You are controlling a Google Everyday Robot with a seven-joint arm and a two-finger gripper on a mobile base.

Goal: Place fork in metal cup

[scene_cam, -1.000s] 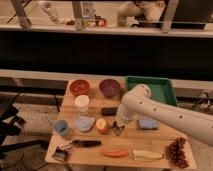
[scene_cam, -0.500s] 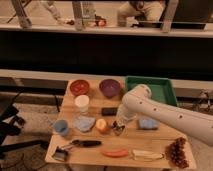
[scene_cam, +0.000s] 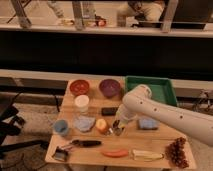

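A: Where is the fork (scene_cam: 113, 129)?
B: Mid-surface (scene_cam: 160, 137), at the cup (scene_cam: 118, 129), right beside the tool (scene_cam: 119, 123); its long axis looks near upright, though I'm unsure.
A: And the tool's grip?
B: Cannot tell. Farther back stand two bowls (scene_cam: 79, 87).

Two bowls (scene_cam: 79, 87) (scene_cam: 110, 87), three cups (scene_cam: 81, 102) (scene_cam: 61, 127) (scene_cam: 118, 129), pincer (scene_cam: 116, 128) above.

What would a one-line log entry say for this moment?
end effector: over metal cup, table centre | fork: at cup | arm: from right
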